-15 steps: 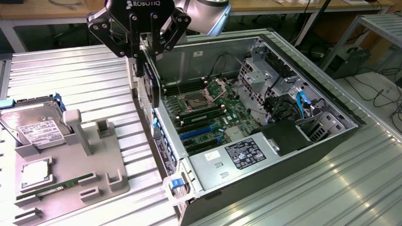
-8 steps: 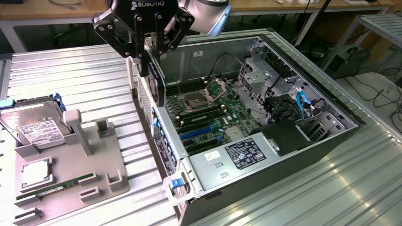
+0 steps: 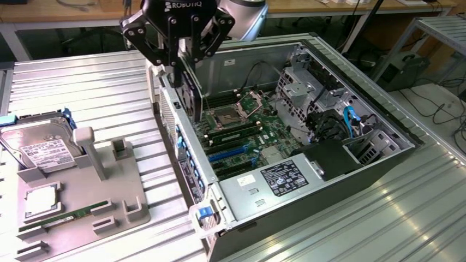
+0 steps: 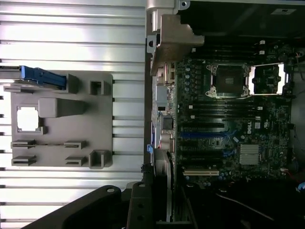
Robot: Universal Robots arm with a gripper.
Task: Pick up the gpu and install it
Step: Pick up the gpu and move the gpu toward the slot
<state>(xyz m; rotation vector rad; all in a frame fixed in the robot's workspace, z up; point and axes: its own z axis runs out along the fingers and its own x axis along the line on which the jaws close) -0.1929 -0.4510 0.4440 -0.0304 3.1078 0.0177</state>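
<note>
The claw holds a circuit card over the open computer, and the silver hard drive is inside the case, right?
Not quite. The gripper does hold the gpu over the open case, but the hard drive rests on the grey holder outside it, as the exterior view shows.

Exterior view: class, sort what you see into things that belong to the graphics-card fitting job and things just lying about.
Job in hand:
- pincer, closed on the graphics card
- graphics card, held on edge at the open computer case
- motherboard inside the case

Lying about:
- hard drive
- memory stick
- grey holder that carries both
</note>
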